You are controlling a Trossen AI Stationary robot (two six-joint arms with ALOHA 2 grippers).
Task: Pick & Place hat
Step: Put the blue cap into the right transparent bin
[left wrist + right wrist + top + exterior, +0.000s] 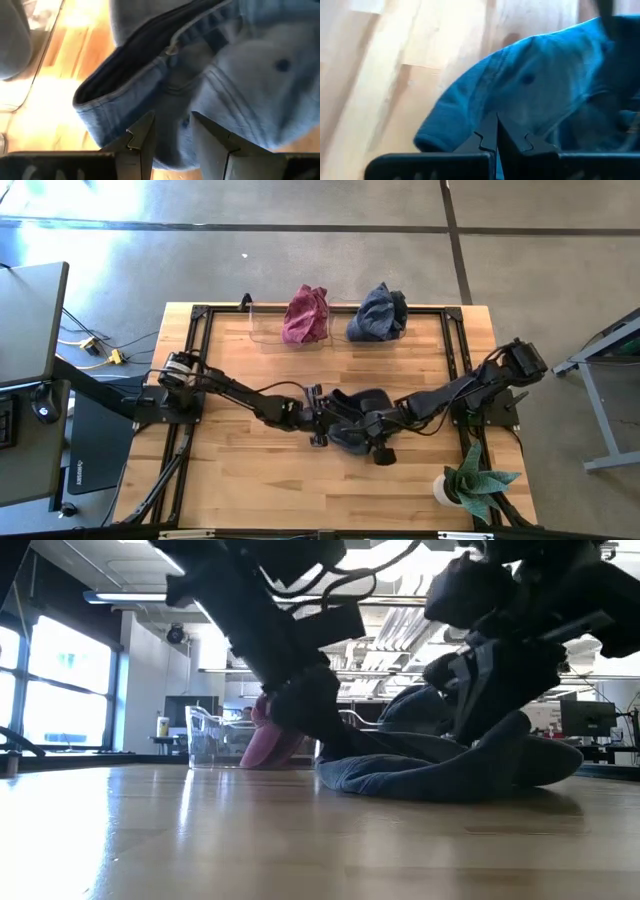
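A dark denim hat (355, 415) lies at the middle of the wooden table, between my two grippers. My left gripper (322, 420) comes at it from the table's left, and its two fingers (142, 140) stand a little apart with hat cloth beyond them. My right gripper (372, 423) reaches in from the right, slanting down. Its fingers are shut, and their tips (496, 122) are at the hat's crown (535, 85). In the low view the hat (450, 765) rests on the tabletop under both arms. My left gripper has its two fingers part open over the hat's denim (172, 135), just below the hat's open rim (125, 75). The fingers slant down from the table's left. The hat's underside rests on the table. My right gripper's shut fingertips stand against the hat's crown (520, 107), slanting down from the right. I cannot tell whether any cloth is caught between them.
A clear tray (265, 330) at the table's far edge holds a red hat (305, 315) and a blue hat (378, 313). A potted plant (470, 485) stands at the near right corner. Bare wood lies along the near side.
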